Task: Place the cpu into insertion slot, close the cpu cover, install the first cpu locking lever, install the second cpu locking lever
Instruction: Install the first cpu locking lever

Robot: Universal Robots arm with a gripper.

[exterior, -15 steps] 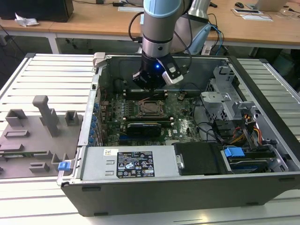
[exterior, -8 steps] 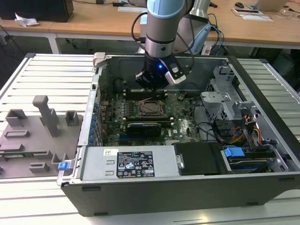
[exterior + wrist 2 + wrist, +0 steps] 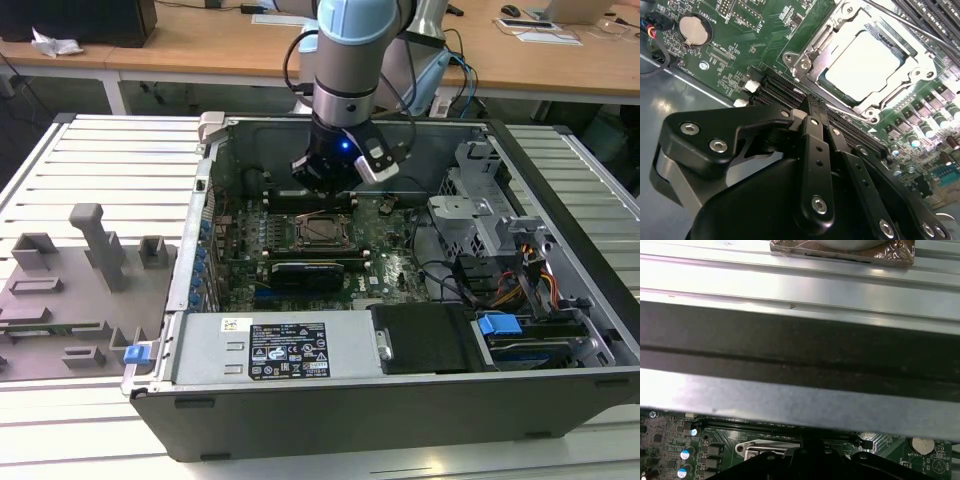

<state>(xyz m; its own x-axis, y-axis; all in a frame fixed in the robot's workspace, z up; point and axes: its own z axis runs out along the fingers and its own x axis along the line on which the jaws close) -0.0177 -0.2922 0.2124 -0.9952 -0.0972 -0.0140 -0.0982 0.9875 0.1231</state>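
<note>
Your gripper, fingers closed and empty, hovers just beside the cpu (seated under the cpu cover).

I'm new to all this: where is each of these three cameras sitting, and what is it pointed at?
Exterior view: off the arm, looking down into the open computer case; the arm and gripper hang above the cpu.
Second wrist view: rides on the arm, looking past the black gripper at the cpu under the cpu cover.
First wrist view: rides on the arm, facing the case wall.
All three show the green motherboard.
</note>
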